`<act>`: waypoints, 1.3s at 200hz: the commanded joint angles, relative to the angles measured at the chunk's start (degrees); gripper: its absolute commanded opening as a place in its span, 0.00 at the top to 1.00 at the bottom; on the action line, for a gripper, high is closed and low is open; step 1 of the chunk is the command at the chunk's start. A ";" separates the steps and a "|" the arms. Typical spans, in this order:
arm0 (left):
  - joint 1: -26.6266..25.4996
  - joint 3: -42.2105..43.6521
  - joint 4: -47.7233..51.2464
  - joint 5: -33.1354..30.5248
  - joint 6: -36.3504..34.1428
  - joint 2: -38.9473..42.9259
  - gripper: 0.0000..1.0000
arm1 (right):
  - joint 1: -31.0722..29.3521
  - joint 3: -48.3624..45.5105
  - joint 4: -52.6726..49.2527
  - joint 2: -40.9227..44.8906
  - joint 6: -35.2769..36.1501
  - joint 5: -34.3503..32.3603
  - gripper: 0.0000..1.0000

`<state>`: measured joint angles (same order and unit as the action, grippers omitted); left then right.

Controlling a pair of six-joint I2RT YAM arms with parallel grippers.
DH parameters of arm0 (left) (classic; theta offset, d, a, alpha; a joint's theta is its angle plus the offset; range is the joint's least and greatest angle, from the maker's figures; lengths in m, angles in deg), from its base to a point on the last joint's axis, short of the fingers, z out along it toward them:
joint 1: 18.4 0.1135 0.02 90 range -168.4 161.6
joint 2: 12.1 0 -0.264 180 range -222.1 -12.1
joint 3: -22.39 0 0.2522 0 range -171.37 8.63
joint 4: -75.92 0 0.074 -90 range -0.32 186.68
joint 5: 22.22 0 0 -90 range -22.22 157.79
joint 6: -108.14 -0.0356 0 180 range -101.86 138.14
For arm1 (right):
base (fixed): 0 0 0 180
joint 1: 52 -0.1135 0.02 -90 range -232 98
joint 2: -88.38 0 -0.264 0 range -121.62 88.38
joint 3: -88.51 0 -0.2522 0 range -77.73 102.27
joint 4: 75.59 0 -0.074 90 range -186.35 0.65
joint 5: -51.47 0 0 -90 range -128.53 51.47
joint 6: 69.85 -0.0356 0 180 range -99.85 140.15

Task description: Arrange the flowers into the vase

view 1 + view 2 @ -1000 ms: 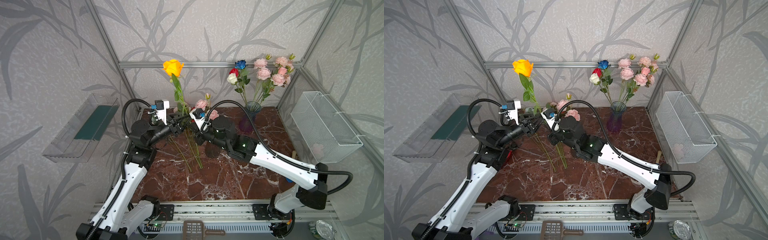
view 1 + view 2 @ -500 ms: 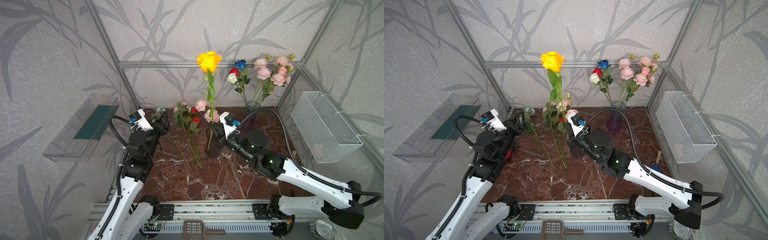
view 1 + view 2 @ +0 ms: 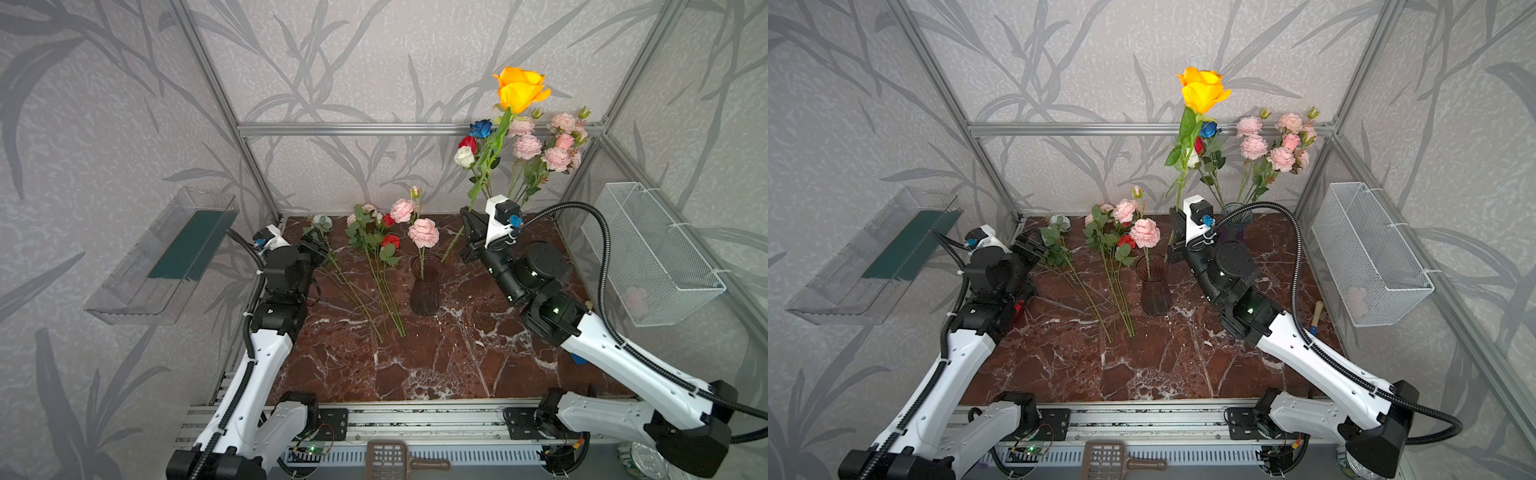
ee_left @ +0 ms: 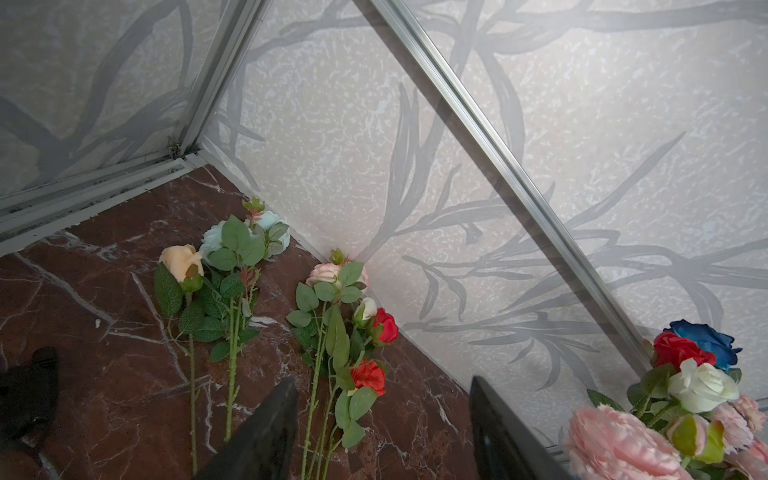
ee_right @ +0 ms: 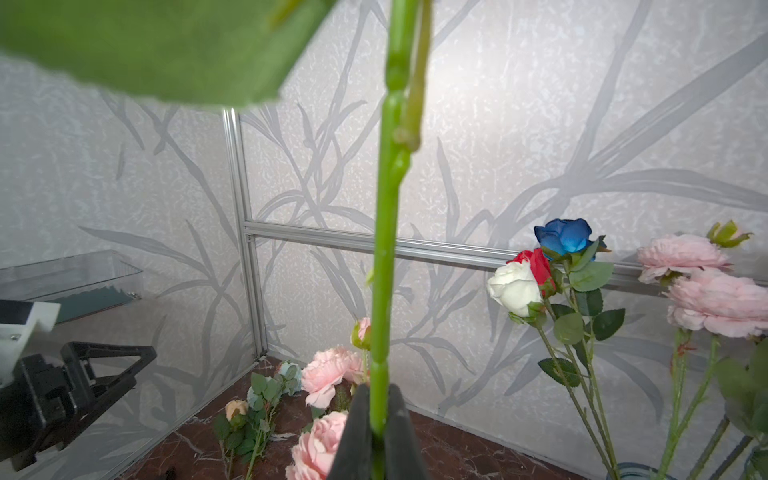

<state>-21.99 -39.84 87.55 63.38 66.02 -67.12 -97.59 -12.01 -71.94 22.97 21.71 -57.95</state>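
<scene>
Since a second earlier our right gripper (image 5: 376,399) had carried the orange rose (image 3: 521,89) away from the left gripper (image 3: 315,246), past the dark vase (image 3: 426,286), to just beside the bouquet (image 3: 528,146) at the back. Our left arm had drawn back. Its fingers (image 4: 270,432) stood well apart with nothing between them, and the loose flowers (image 4: 332,332) lay on the table (image 4: 104,332) just beyond their tips.

Our right fingers (image 5: 357,436) were pinched tight on the rose's bare stem, low down. The bloom stood high above them, and the stem's end hung below them, off the table, near the dark vase, where one pink flower (image 3: 423,232) already stood. The back vase (image 3: 1235,216) sat just behind those fingers.

We judged the rose light, with a fairly stiff but springy, smooth stem. Its bloom made it top-heavy, so it could swivel in a pinch. We thought the best hold was the bare stem below the leaves, never the soft petals.
</scene>
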 commanded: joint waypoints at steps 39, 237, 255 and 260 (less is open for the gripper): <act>1.92 0.20 -1.25 3.49 3.32 -1.50 0.35 | 1.64 0.78 2.99 -2.71 -5.59 2.23 1.00; 4.31 0.00 -2.79 9.12 7.05 -4.64 0.36 | 1.81 -10.14 -2.02 -6.94 -19.50 5.37 0.77; 4.41 0.02 -2.73 9.23 7.03 -4.89 0.36 | 1.81 -10.27 -2.84 -6.03 -19.56 5.58 0.71; 4.42 -0.04 -2.71 9.32 7.03 -4.98 0.36 | 1.81 -10.26 -3.11 -5.74 -19.58 5.62 0.70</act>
<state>-17.95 -39.84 86.21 72.30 72.29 -71.67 -95.90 -21.96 -74.37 14.47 2.72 -52.96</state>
